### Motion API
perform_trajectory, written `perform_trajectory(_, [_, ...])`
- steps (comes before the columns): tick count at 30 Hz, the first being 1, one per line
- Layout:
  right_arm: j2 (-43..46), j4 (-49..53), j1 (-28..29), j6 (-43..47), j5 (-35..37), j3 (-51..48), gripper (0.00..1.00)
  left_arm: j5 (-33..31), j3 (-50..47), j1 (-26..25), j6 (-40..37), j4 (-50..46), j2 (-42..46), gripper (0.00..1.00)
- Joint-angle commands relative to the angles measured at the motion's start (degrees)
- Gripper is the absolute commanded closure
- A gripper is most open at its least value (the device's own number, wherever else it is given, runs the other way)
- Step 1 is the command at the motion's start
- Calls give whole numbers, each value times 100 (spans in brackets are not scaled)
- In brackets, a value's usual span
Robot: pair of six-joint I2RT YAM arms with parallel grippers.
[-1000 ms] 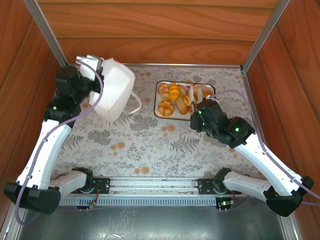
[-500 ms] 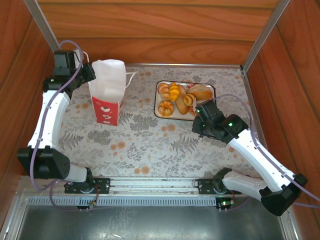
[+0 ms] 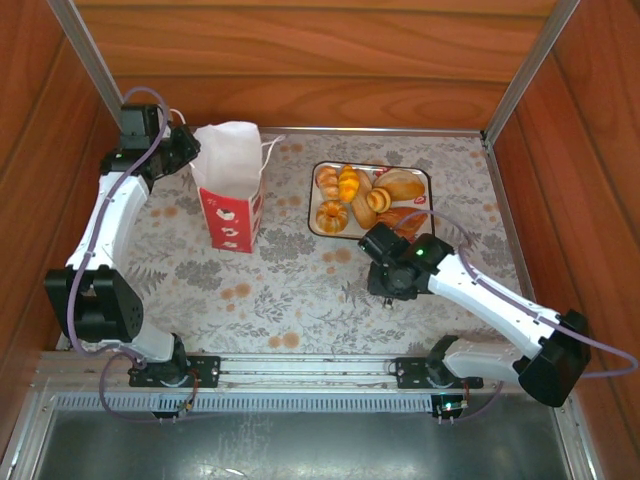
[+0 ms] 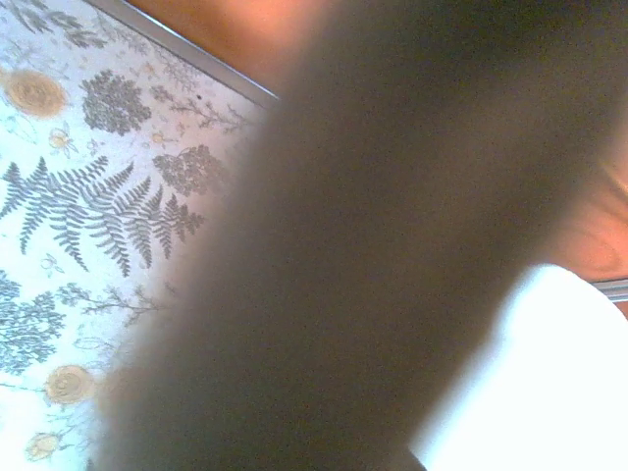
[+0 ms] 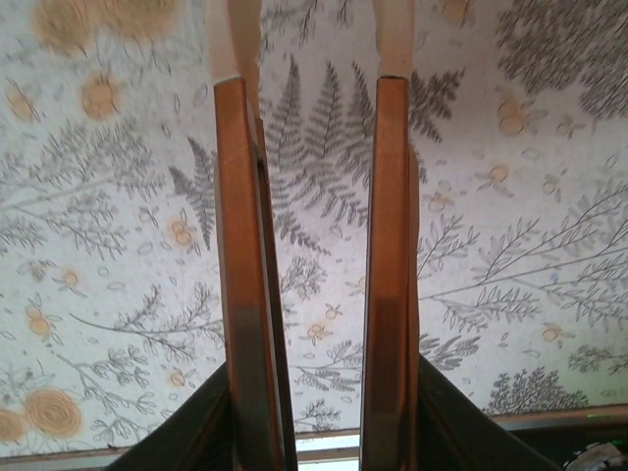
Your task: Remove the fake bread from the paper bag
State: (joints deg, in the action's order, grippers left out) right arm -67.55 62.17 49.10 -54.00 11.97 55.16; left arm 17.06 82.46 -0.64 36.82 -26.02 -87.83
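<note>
The paper bag (image 3: 231, 168), white with a red lower band of white hearts, stands upright at the back left of the table. My left gripper (image 3: 186, 146) is at the bag's top left edge, shut on the paper there. A dark blur covers most of the left wrist view, with a white surface (image 4: 554, 378) at lower right. Several glossy golden-brown pieces of fake bread (image 3: 333, 215) lie on a white tray (image 3: 317, 232) right of the bag. In front of the tray, my right gripper (image 3: 386, 292) (image 5: 309, 39) hangs open over the cloth with nothing between its fingers.
A fern-and-flower printed cloth (image 3: 290, 290) covers the table. Wooden walls close the back and both sides, with metal posts (image 3: 525, 70) at the back corners. A metal rail (image 3: 310, 375) runs along the near edge by the arm bases.
The left arm has brought the bag from lifted and tilted to upright on the table, a little further right. The right gripper has drawn back from the tray toward the near side.
</note>
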Motion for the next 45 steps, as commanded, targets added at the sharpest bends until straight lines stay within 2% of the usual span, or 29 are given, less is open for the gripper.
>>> perform_trajectory(1, [-79, -101, 224, -379, -127, -116, 60, 300, -67, 4, 631, 614, -130, 100])
perform_trajectory(7, [-485, -513, 604, -495, -268, -115, 58, 372, -245, -19, 888, 940, -287, 100])
perform_trajectory(14, [-915, -907, 728, -546, -171, -101, 56, 463, -248, -59, 737, 974, -365, 99])
perform_trajectory(17, [-1011, -1093, 721, -559, 34, -136, 56, 465, -233, -70, 743, 982, -375, 82])
perform_trajectory(23, [-1384, -1609, 724, -436, 178, -231, 54, 455, -256, -72, 748, 1016, -297, 59])
perform_trajectory(35, [-2222, -2140, 719, -382, 120, -503, 48, 397, -413, -72, 763, 1046, 152, 31])
perform_trajectory(45, [-2410, -2365, 615, -159, 374, -567, 44, 62, -885, -60, 622, 1021, 966, 23])
